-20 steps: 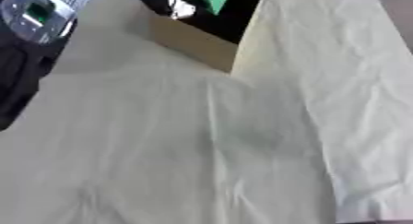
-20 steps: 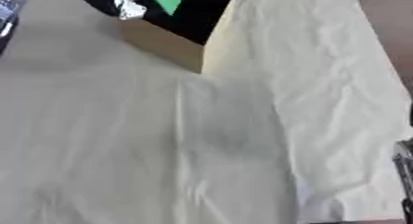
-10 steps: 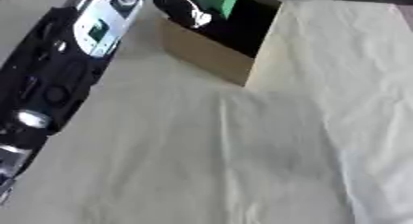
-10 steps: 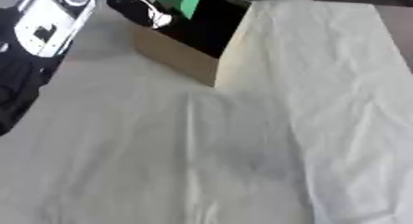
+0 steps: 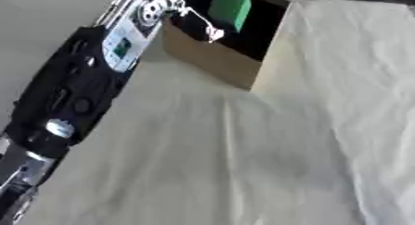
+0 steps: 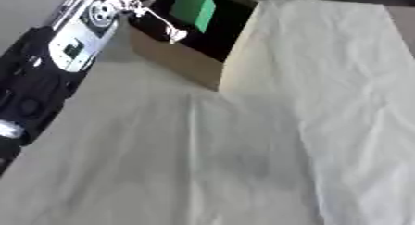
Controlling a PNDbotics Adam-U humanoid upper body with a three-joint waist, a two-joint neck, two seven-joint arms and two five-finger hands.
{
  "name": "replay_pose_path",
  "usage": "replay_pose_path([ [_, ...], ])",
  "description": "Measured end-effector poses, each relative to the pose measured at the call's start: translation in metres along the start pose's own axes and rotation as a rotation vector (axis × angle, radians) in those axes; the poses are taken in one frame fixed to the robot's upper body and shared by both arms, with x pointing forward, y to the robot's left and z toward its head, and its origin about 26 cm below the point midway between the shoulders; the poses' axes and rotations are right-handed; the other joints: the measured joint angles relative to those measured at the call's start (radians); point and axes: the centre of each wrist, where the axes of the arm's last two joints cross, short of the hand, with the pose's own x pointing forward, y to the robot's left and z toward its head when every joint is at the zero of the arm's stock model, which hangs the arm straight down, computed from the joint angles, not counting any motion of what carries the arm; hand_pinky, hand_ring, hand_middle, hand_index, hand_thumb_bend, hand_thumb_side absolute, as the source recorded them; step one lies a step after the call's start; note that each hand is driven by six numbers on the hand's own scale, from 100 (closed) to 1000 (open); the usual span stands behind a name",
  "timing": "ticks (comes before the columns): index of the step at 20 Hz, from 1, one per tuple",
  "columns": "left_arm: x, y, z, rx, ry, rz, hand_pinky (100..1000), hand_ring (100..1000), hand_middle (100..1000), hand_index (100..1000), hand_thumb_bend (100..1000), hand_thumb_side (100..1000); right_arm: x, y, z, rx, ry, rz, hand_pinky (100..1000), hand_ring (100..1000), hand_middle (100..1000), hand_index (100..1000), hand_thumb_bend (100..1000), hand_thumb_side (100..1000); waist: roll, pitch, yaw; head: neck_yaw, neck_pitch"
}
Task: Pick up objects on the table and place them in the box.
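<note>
Left arm reaches up the pale cloth to the cardboard box.

The cloth-covered table [image 5: 243, 164] lies bare in front. The left arm [image 5: 77, 85] runs from the lower left corner toward the box [image 5: 215, 57] at the far edge. The left hand [image 5: 191, 15] hangs over the box's near rim; whether its fingers are spread or curled cannot be told. A green object [image 6: 194, 3] is held in the hand, being lowered into the box.

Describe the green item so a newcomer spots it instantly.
Start at the brown cardboard box at the top of the cream cloth-covered table. At its dark opening is a green block, held in the left hand. It is the only green thing there.
</note>
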Motion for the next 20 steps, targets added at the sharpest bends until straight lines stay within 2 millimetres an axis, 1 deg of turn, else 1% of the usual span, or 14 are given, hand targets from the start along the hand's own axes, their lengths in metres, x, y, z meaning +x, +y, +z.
replay_pose_path([
  [5,0.0,0.008,-0.004,0.048,-0.006,-0.05,509,562,610,644,100,146,0.0,0.002,0.001,0.003,0.007,-0.01,775,734,596,826,100,889,0.007,0.005,-0.004,0.005,-0.011],
  [6,0.0,0.011,-0.005,0.055,-0.004,-0.061,510,562,610,644,100,119,0.0,0.002,0.0,0.004,0.008,-0.012,775,734,596,825,100,893,0.008,0.006,-0.005,0.006,-0.012],
  [7,0.0,0.012,-0.006,0.06,0.001,-0.07,511,563,610,644,100,145,0.0,0.003,0.001,0.006,0.009,-0.015,775,734,596,825,100,890,0.01,0.008,-0.008,0.007,-0.012],
  [8,-0.001,0.013,-0.006,0.064,0.008,-0.077,513,565,611,646,100,144,0.0,0.004,0.001,0.008,0.011,-0.017,775,734,596,825,100,890,0.012,0.01,-0.011,0.009,-0.013],
  [16,-0.016,0.005,-0.007,0.045,0.077,-0.11,519,577,625,660,100,148,0.0,0.008,0.0,0.011,0.011,-0.037,774,733,594,824,100,896,0.022,0.031,-0.04,0.032,-0.032],
  [20,-0.02,0.0,-0.008,0.028,0.088,-0.095,540,602,656,689,100,184,0.0,0.008,0.0,0.007,0.013,-0.04,774,732,593,824,100,901,0.025,0.042,-0.051,0.045,-0.043],
])
